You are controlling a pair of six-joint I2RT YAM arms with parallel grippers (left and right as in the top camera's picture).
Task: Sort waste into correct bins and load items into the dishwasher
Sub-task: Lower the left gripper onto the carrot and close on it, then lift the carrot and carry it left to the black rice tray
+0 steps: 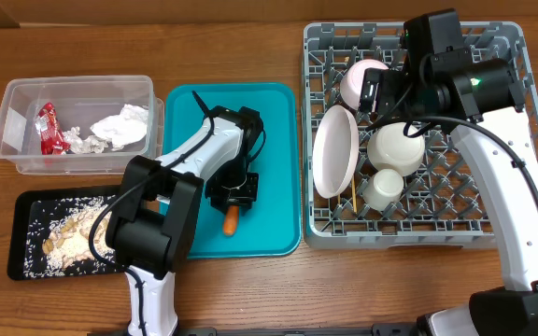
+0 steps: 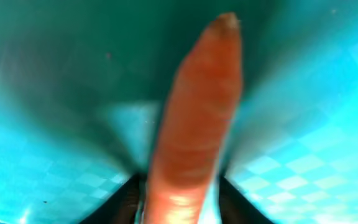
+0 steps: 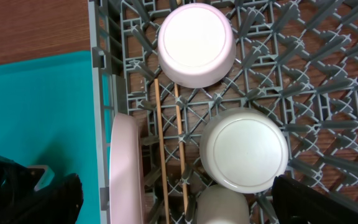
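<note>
My left gripper (image 1: 233, 191) is down on the teal tray (image 1: 274, 140), closing on the orange carrot (image 1: 231, 221). In the left wrist view the carrot (image 2: 197, 112) fills the gap between the two dark fingers (image 2: 182, 202). My right gripper (image 1: 390, 89) hangs open and empty over the grey dish rack (image 1: 507, 224). The rack holds the white plate (image 1: 334, 149) on edge, two upturned bowls (image 1: 362, 79) (image 1: 395, 145), a small cup (image 1: 383, 187) and the chopsticks (image 1: 352, 191). The right wrist view shows its fingers (image 3: 176, 199) wide apart above the bowl (image 3: 244, 149), the chopsticks (image 3: 161, 143) and the plate (image 3: 126, 168).
The clear tub (image 1: 17, 103) at the far left holds the white napkin (image 1: 120, 126) and the red wrapper (image 1: 48, 126). The black tray (image 1: 21, 233) in front of it holds beige food scraps (image 1: 73, 229). The teal tray lies between the bins and the rack.
</note>
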